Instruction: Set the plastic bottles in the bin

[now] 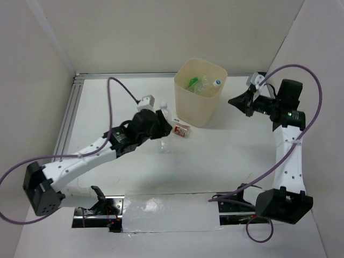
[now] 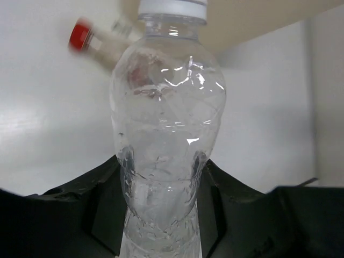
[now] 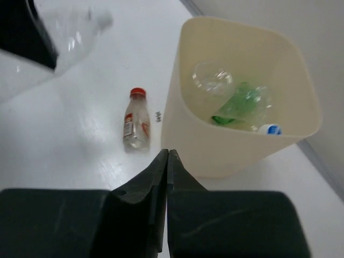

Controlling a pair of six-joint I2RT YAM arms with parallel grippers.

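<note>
Left pincer (image 2: 162,177) is clamped on a clear bottle (image 2: 166,107), gripping the narrow waist on the lower body, with the white cap pointing away toward the far side. That looks like the right place to hold it: it seems empty and thin-walled, so I'd guess it's very light, easy to crush and pretty slick. The waist gives the fingers a groove, so it shouldn't squirt out. The wider belly would probably just dent.

The bin (image 3: 183,134) sits far and to the right of it, with a green bottle (image 3: 242,102) and a couple of clear ones already inside.

A red-capped bottle (image 3: 137,119) lies on its side on the table (image 1: 226,161), just left of the bin. It could roll, so I'd grab it across the labelled middle rather than by the cap.

Right pincer (image 3: 167,156) is fully closed with nothing in it, hovering right of the bin
</note>
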